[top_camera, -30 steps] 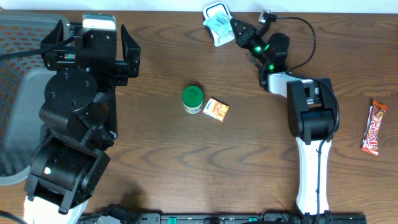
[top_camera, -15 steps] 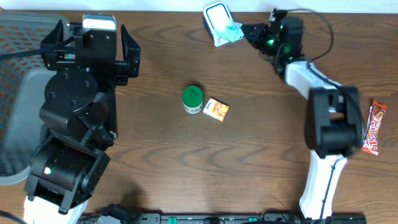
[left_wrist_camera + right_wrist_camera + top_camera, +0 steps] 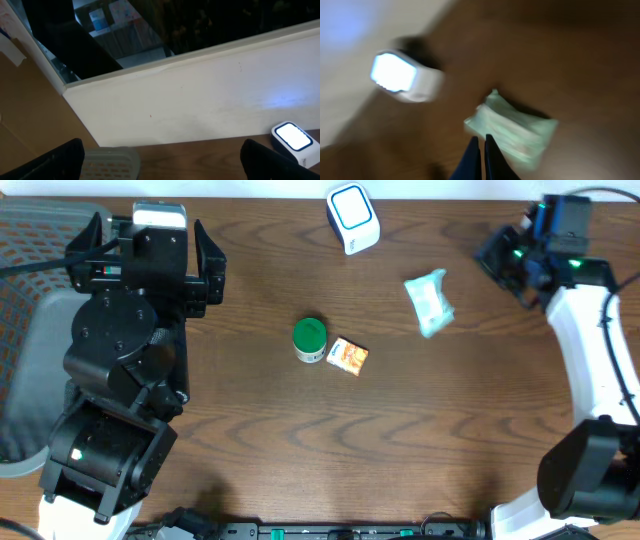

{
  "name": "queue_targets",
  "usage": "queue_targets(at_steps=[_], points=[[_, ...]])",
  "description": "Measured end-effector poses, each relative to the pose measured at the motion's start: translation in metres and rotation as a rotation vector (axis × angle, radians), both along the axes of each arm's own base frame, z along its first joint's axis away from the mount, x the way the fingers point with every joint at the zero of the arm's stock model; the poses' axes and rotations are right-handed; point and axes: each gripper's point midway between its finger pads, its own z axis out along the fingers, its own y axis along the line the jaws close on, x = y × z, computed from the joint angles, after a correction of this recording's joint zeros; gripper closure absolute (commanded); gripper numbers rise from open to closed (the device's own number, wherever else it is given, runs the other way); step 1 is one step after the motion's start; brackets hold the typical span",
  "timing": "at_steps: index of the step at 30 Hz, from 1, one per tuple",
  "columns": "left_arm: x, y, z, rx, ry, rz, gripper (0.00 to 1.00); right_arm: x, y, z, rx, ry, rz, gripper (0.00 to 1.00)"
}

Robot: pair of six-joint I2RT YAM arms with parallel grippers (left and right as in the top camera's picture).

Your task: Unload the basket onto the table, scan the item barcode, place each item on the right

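"Where's the packet?"

"The pale green packet [image 3: 430, 302] lies on the worktop [image 3: 250, 430] in the upper right of the overhead frame, below and right of the white scanner [image 3: 352, 216] at top centre."

"Is it held?"

"No. The right fingers [image 3: 472, 160] are clenched on nothing, apart from it at far upper right. The left fingers [image 3: 55, 162] are spread wide at upper left. Mid-frame, a green-lidded jar [image 3: 310, 338] stands just beside a small orange box [image 3: 348, 356]."

The white scanner [image 3: 353, 217] stands near the table's [image 3: 250, 440] far edge, about midway along it, its blue-white window lit and facing up. The crumpled pale green packet [image 3: 430, 302] lies slantwise, well apart, toward the far right corner.
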Motion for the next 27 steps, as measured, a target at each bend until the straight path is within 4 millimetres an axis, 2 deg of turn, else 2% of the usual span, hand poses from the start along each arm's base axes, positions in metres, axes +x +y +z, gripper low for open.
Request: queue_targets(at_steps=[1,3,4,6,7,8,10,13,16,19,22,24,27], points=[[0.0,0.0,0.0,0.0,0.0,0.0,0.0,-0.012,-0.02,-0.01,-0.037,0.058,-0.036,0.99],[0.0,0.0,0.0,0.0,0.0,0.0,0.0,-0.027,-0.042,-0.02,-0.089,0.127,-0.073,0.99],[0.0,0.0,0.0,0.0,0.0,0.0,0.0,-0.034,-0.054,-0.024,-0.119,0.155,-0.083,0.84],[0.0,0.0,0.0,0.0,0.0,0.0,0.0,-0.042,-0.071,-0.028,-0.167,0.184,-0.089,0.44],[0.0,0.0,0.0,0.0,0.0,0.0,0.0,-0.047,-0.076,-0.029,-0.191,0.199,-0.073,0.28],[0.0,0.0,0.0,0.0,0.0,0.0,0.0,-0.049,-0.077,-0.031,-0.21,0.209,-0.051,0.16],[0.0,0.0,0.0,0.0,0.0,0.0,0.0,-0.051,-0.072,-0.032,-0.245,0.215,0.02,0.02],[0.0,0.0,0.0,0.0,0.0,0.0,0.0,-0.048,-0.051,-0.032,-0.285,0.191,0.177,0.01],[0.0,0.0,0.0,0.0,0.0,0.0,0.0,-0.042,-0.017,-0.037,-0.315,0.149,0.387,0.01],[0.0,0.0,0.0,0.0,0.0,0.0,0.0,-0.034,0.019,-0.058,-0.373,0.114,0.66,0.01],[0.0,0.0,0.0,0.0,0.0,0.0,0.0,-0.033,0.05,-0.095,-0.425,0.105,0.945,0.01],[0.0,0.0,0.0,0.0,0.0,0.0,0.0,-0.027,0.066,-0.122,-0.455,0.085,1.078,0.01],[0.0,0.0,0.0,0.0,0.0,0.0,0.0,-0.018,0.08,-0.144,-0.488,0.053,1.173,0.01]])
